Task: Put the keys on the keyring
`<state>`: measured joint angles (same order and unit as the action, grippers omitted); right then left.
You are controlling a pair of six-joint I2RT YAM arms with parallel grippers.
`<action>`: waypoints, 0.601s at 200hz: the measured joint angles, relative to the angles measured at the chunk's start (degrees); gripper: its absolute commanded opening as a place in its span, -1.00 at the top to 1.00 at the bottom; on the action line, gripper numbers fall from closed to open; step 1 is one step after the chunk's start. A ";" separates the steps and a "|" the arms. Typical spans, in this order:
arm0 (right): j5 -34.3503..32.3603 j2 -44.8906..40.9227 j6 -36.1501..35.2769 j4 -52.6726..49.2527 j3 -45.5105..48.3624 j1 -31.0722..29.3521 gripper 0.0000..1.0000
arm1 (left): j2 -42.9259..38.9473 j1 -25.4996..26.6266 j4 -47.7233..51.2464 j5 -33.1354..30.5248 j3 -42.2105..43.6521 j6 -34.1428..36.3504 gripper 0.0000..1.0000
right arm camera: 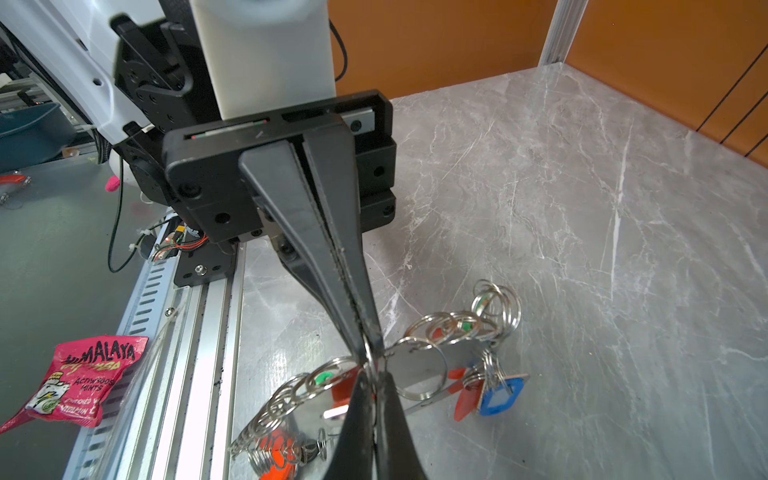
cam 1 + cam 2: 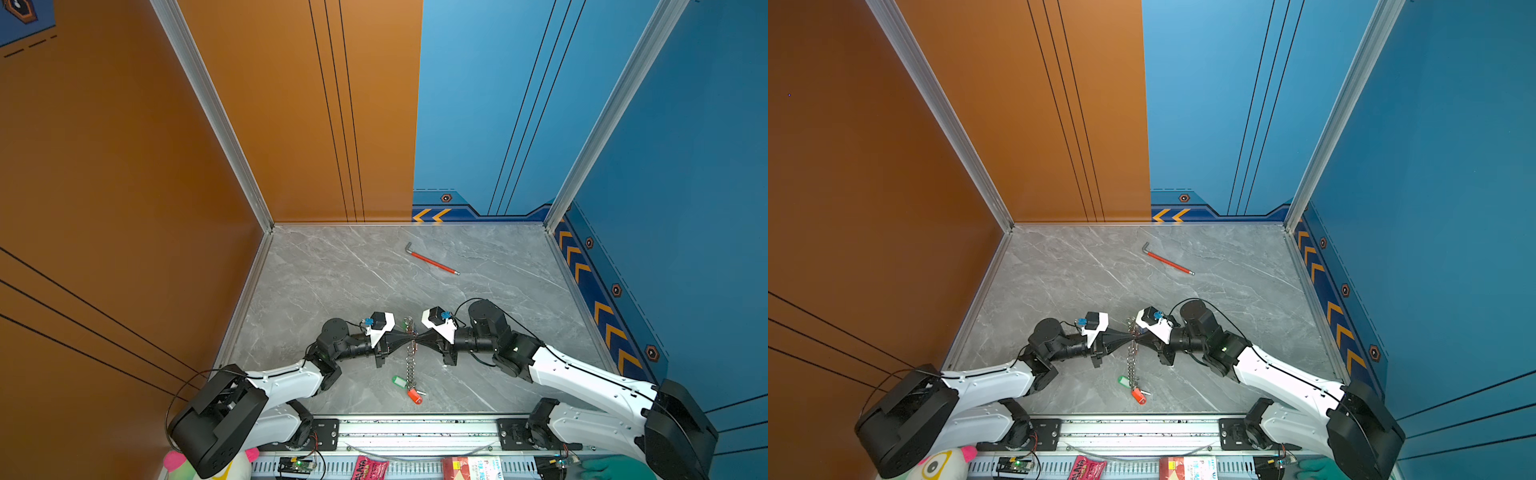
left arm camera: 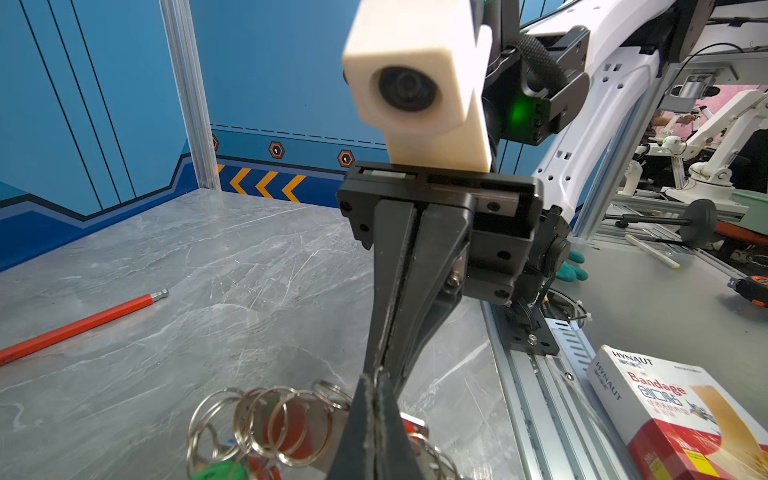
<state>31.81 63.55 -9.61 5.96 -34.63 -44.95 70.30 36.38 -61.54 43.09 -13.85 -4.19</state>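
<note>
In both top views the keyring shows as a narrow line of silver rings running front to back at mid-table. My left gripper and right gripper meet tip to tip nearer its far end. Each is shut on a ring of its chain, as both wrist views show: left gripper, right gripper. Keys hang at the near end with a green tag and an orange tag. A blue-tagged key hangs at the far end.
A red-sleeved hex wrench lies towards the back of the marble table. A metal rail runs along the front edge, with a bandage box and a pink mints packet beyond it. Orange and blue walls enclose the other sides.
</note>
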 measured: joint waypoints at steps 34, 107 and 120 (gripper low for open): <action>-3.67 0.37 -2.14 -9.22 -5.42 -1.20 1.00 | -0.66 -0.02 0.44 -0.92 -0.09 0.85 0.66; -15.26 5.79 -7.23 -26.71 -16.81 -6.95 1.00 | -1.97 -0.61 5.46 -2.78 -0.09 1.77 0.39; -16.83 6.91 -8.07 -29.07 -18.38 -7.74 1.00 | -1.97 -0.59 5.90 -2.73 -0.09 1.77 0.41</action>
<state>14.98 70.46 -17.67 -23.11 -53.01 -52.69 68.34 35.79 -55.64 40.36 -13.93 -2.42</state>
